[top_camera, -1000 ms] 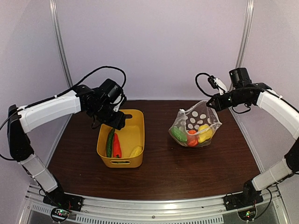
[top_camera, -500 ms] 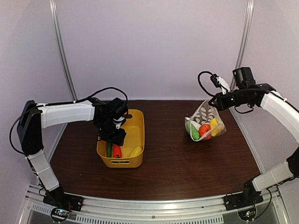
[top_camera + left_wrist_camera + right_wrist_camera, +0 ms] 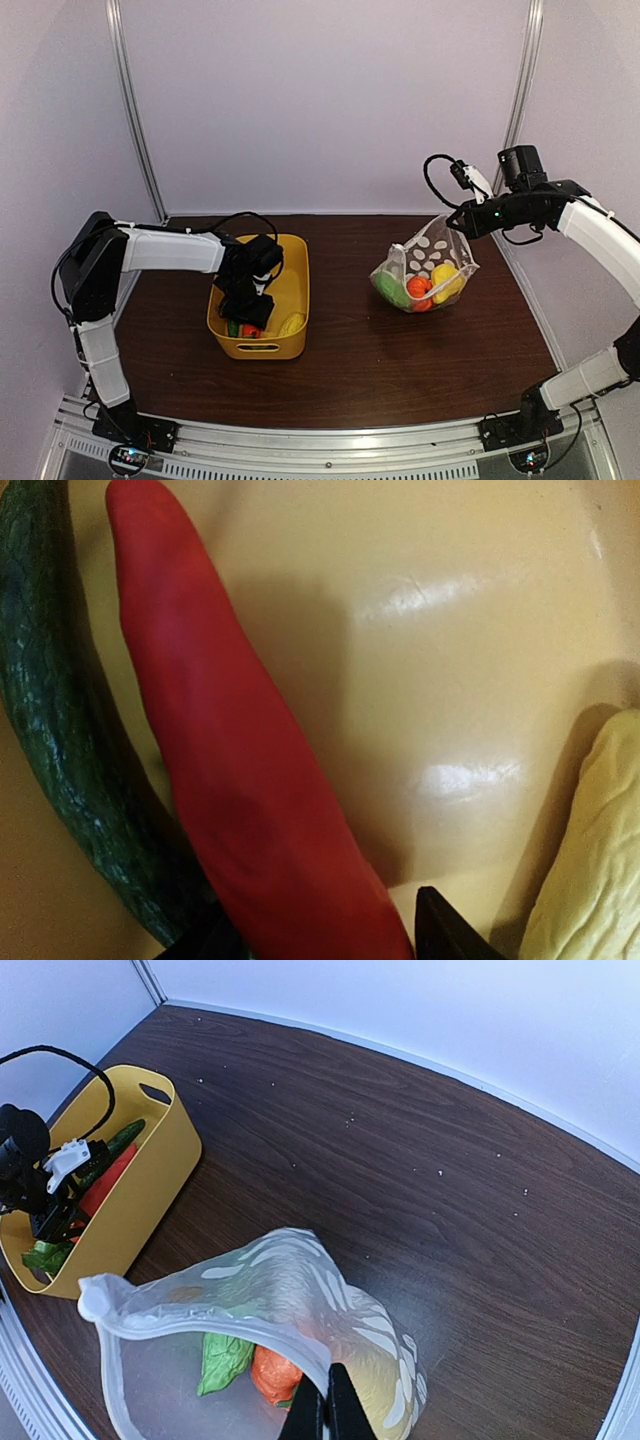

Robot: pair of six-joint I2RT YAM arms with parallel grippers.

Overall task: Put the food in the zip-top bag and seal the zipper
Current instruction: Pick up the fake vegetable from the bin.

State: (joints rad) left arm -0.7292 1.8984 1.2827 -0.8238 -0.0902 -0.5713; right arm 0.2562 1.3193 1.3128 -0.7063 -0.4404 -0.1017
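My left gripper (image 3: 248, 308) is down inside the yellow tub (image 3: 258, 346). It is open, with its jaws either side of the red chili pepper (image 3: 240, 780) and a gap at the right finger (image 3: 450, 938). A long green cucumber (image 3: 60, 740) lies along the pepper's left side, and a pale yellow piece (image 3: 590, 860) lies at the right. My right gripper (image 3: 457, 216) is shut on the zipper (image 3: 230, 1328) edge of the polka-dot zip-top bag (image 3: 432, 258), which hangs with its mouth open. Inside the bag are green (image 3: 225, 1360), orange (image 3: 272, 1375) and yellow (image 3: 446, 280) food.
Dark wood tabletop (image 3: 360, 350) runs between the tub and the bag. Pale walls and metal posts (image 3: 135, 110) close in the back and both sides. The left arm's black cable (image 3: 240, 218) loops above the tub.
My left gripper has come down from above the tub's back rim into the tub, over the chili pepper. The bag has swung in my right gripper.
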